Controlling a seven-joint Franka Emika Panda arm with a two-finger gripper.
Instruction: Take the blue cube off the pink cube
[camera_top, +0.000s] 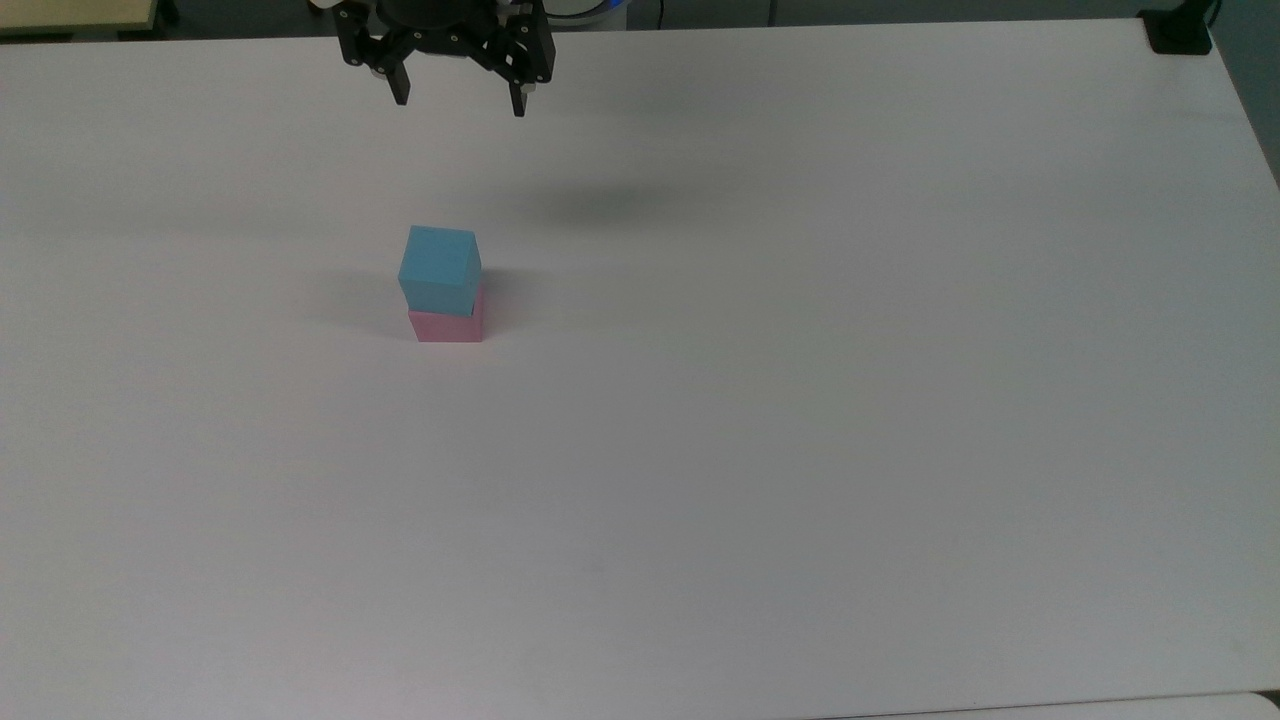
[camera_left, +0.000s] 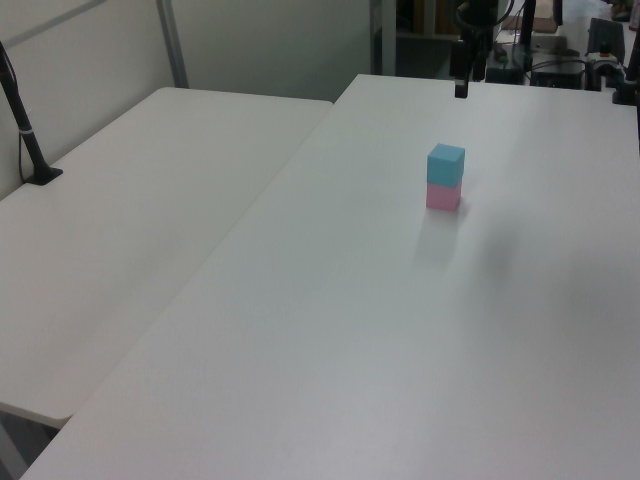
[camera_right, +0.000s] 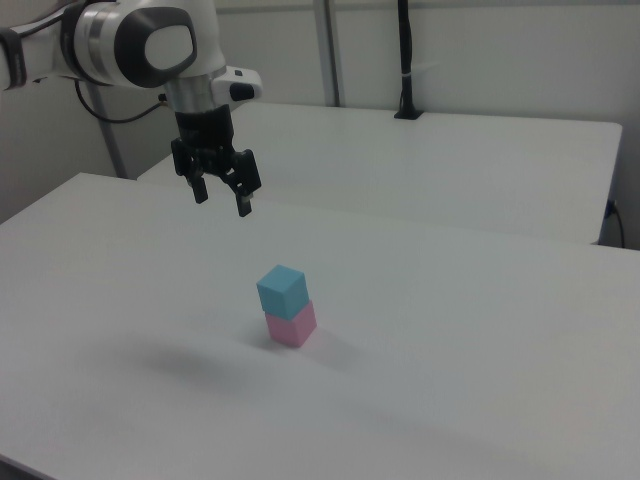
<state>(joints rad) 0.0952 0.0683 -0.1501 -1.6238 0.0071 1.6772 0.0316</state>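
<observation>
A small, matte, sharp-edged light-blue cube (camera_top: 440, 268) (camera_left: 446, 164) (camera_right: 281, 291) sits upright directly on a matching matte pink cube (camera_top: 449, 326) (camera_left: 443, 197) (camera_right: 291, 326), turned slightly askew to it. The stack stands left of centre and toward the far side in the top view.

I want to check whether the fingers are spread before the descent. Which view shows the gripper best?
The right view: the gripper hangs whole above the table, fingers apart, well clear of the blue cube. The top view cuts off its upper part; the left view shows it edge-on.
</observation>
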